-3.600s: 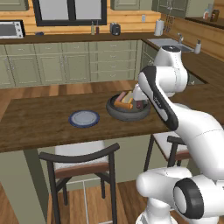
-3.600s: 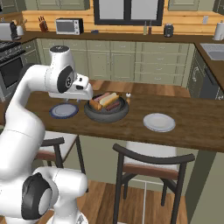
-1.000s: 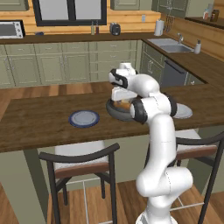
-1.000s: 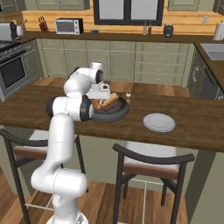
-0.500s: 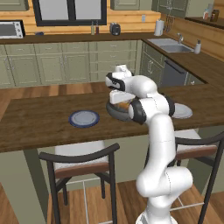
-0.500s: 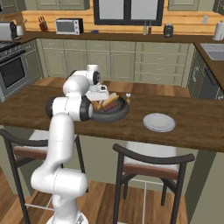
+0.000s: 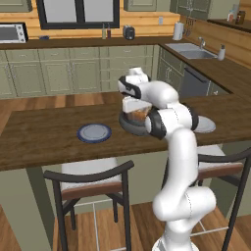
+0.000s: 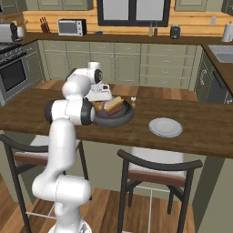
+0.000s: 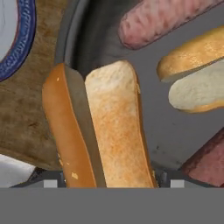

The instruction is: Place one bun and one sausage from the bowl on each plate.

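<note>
The arm rises from the base, bends at the elbow above desk height, and reaches forward and down. The wrist points the tool (image 7: 133, 112) downward, low over the desk. The fingertips are hidden, so the finger spacing cannot be determined.

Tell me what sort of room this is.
A home kitchen, rendered rather than real. A microwave sits on the back counter, a sink with a faucet is set in the side counter, and an oven stands at the left.

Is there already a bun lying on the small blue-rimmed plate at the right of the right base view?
No, the small blue-rimmed plate lies bare on the wooden counter.
</note>
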### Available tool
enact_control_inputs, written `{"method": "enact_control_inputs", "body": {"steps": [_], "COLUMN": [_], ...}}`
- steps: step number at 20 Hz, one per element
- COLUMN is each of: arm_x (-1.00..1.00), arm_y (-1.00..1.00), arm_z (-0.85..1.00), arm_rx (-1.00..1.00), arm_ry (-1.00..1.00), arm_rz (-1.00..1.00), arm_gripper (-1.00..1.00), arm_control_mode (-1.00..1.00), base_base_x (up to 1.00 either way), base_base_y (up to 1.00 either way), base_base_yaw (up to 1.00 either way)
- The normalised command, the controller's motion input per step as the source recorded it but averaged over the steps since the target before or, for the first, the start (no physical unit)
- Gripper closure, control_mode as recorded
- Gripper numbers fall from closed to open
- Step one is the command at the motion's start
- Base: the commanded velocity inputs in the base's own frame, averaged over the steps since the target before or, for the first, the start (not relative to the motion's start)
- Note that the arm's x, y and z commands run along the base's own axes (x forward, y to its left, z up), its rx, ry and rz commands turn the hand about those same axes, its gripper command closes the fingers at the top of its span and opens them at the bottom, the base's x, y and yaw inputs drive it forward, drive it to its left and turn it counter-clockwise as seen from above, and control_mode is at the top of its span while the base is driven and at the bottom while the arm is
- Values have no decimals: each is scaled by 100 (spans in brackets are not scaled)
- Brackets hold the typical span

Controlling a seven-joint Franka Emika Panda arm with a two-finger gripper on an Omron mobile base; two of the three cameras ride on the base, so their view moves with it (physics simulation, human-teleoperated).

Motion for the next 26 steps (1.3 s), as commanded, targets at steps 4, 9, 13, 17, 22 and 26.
{"method": "enact_control_inputs", "body": {"steps": [4, 9, 13, 17, 22, 26], "arm_x": [-100, -92, -11, 51, 93, 85], "arm_y": [34, 72, 100, 100, 74, 42], "arm_z": [82, -1, -6, 6, -15, -59], "arm_rx": [0, 3, 9, -3, -5, -1], "arm_ry": [-26, -36, -8, 2, 3, 0], "arm_rz": [0, 2, -1, -17, -21, -14], "arm_gripper": [100, 100, 100, 100, 100, 100], "arm_control_mode": [-100, -100, -100, -100, -100, -100], "base_base_x": [0, 0, 0, 0, 0, 0], "base_base_y": [0, 0, 0, 0, 0, 0], "base_base_yaw": [0, 0, 0, 0, 0, 0]}}
